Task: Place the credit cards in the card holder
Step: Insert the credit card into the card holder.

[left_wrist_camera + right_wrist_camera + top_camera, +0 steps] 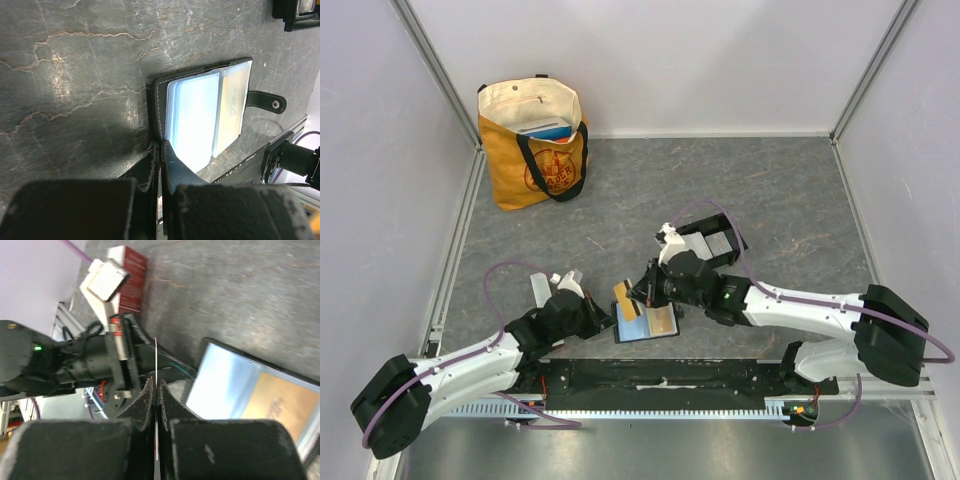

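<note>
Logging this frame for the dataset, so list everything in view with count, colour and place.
tote bag: one, orange and cream, far left corner of the table.
card holder tray: one, black, centre-right, under the right arm's cable; pale grey contents, count unclear.
open wallet: one, black with pale blue and gold sleeves, near edge, centre.
orange-gold card: one, upright over the wallet's left side.
table: one, dark grey, marbled.
left arm: one, white and black, near left; jaws shut on the wallet's cover edge.
right arm: one, white and black, near right; jaws shut on the orange-gold card.
</note>
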